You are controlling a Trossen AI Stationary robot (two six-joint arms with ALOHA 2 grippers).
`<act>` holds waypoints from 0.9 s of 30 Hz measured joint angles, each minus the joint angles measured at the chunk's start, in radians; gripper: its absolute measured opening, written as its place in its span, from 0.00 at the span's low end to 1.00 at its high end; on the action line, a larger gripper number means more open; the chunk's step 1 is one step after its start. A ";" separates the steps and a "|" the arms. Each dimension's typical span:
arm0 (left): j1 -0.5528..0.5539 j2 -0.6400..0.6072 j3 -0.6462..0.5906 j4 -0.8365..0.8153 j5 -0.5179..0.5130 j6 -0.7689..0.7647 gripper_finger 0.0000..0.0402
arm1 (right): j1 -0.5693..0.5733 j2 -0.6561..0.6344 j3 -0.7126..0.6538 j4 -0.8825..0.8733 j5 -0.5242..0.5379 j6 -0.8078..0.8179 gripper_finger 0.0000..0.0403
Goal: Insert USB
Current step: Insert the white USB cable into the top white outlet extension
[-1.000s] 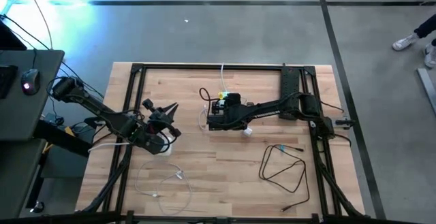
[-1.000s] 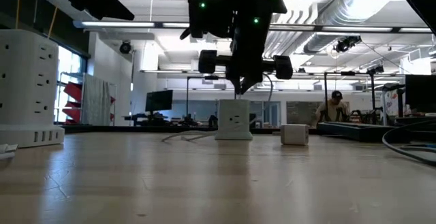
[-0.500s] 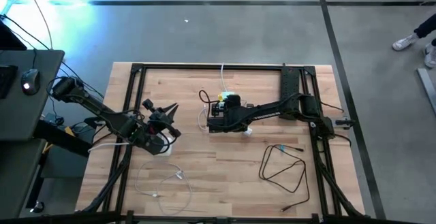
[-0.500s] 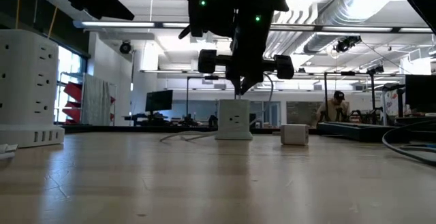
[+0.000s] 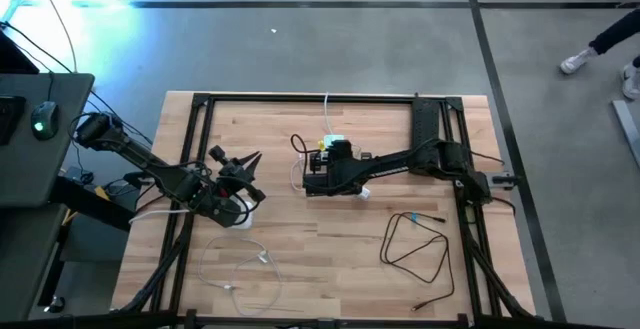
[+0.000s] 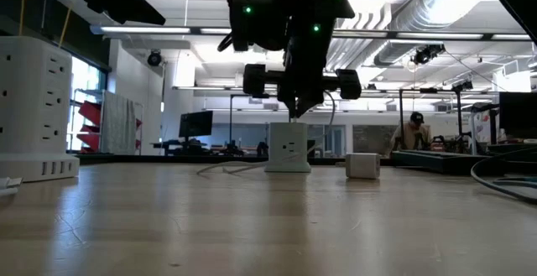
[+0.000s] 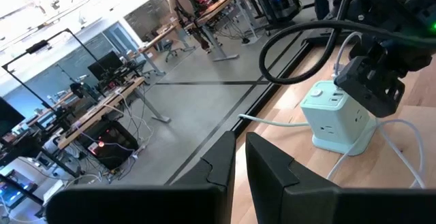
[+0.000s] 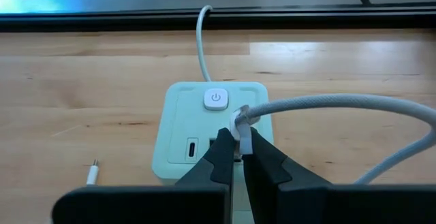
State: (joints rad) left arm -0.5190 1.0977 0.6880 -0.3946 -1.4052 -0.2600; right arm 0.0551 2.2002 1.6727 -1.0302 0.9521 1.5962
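Above the white power cube (image 8: 213, 129), the right hand (image 8: 236, 157) pinches a USB plug (image 8: 240, 127) (cable trailing), having lowered slightly since earlier. Left hand (image 7: 238, 157) waits unmoved, fingers pressed together.

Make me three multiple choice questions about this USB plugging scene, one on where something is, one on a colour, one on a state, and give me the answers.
1. Where is the right gripper?
A. directly over the power cube
B. beside the black cable loop
C. off the table

2. What colour is the cable held by the right gripper?
A. black
B. light grey
C. red

3. How is the left gripper?
A. shut on a plug
B. wide open
C. shut, holding nothing

Answers: 1 A, the right wrist view shows the cube's top face just beyond its fingertips. 2 B, a pale braided cable runs from its pinched plug. 3 C, the left wrist view shows its fingers nearly together with nothing between them.
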 joint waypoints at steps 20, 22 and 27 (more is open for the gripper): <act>-0.067 -0.005 0.000 -0.010 0.147 0.025 0.04 | 0.122 0.001 0.327 -0.237 0.038 -0.765 0.00; -0.067 -0.005 0.000 -0.024 0.168 0.014 0.04 | 0.147 -0.002 0.356 -0.231 0.008 -0.903 0.00; -0.068 -0.004 0.000 -0.064 0.215 -0.045 0.04 | 0.198 -0.067 0.349 -0.113 -0.218 -1.213 0.00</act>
State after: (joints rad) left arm -0.5871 1.0939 0.6878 -0.4583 -1.1903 -0.3045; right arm 0.2529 2.1331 2.0214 -1.1428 0.7345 0.3828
